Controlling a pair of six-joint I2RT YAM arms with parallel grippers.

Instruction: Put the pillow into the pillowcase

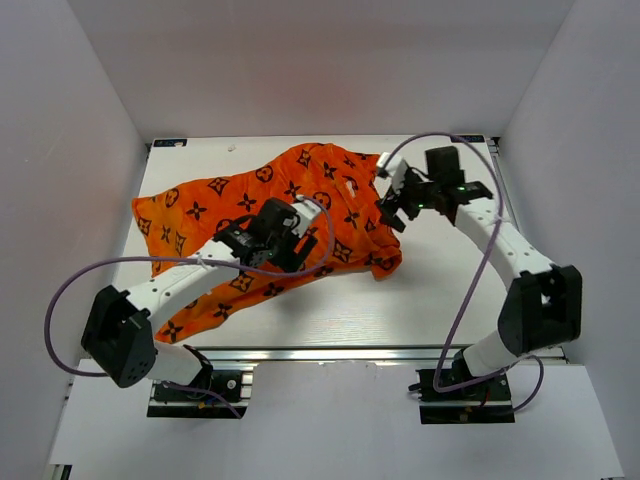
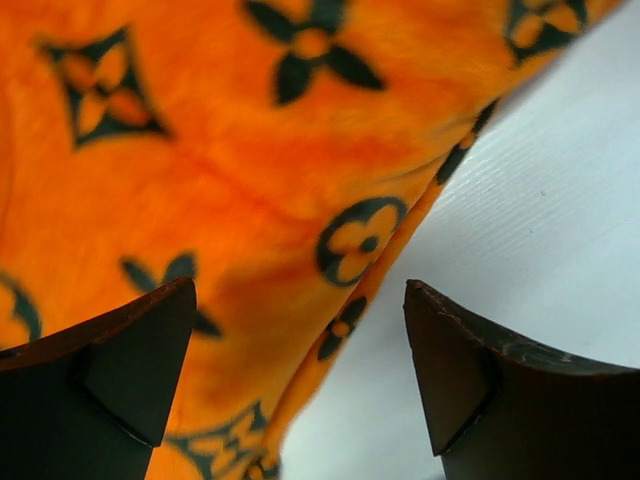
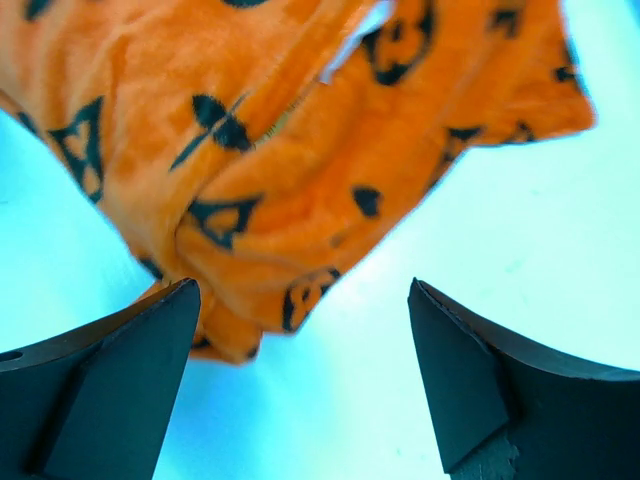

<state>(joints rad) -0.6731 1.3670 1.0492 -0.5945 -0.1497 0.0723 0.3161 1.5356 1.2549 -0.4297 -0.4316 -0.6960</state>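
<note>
Near-left, left gripper [image 2: 298, 335]: fingers spread, nothing pinched; over the near edge of the pillowcase [image 2: 200, 180].
Mid-table, pillowcase: rumpled, long axis near-left to far-right.
Pillow: no cream foam showing; cannot tell whether it is inside.
Far-right, right gripper [image 3: 305, 330]: spread, empty; just off the case's right end, nearer arm there.
Room: table [image 1: 450, 300] bare near and right; left corner close to the edge.

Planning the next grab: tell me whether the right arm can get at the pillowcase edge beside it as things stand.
Probably yes. The right gripper stands open just beside the pillowcase, whose folded edge lies on the table right ahead of its fingers, with nothing between them.
</note>
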